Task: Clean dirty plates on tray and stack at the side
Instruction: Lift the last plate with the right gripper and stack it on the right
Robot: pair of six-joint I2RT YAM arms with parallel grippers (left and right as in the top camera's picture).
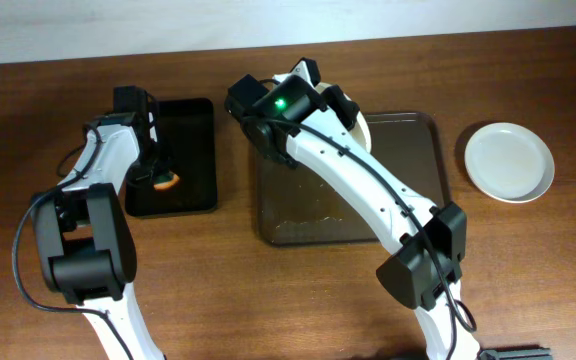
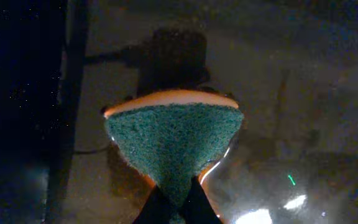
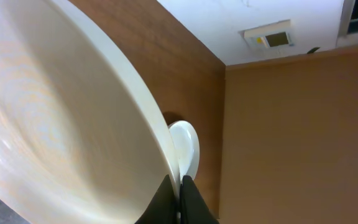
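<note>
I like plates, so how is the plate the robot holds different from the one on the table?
The held plate is tilted up on edge; the table plate lies flat. The right gripper pinches the held plate's rim; nothing touches the table plate. The held plate is over the brown tray; the table plate sits on wood beside it. Both are round and white.
</note>
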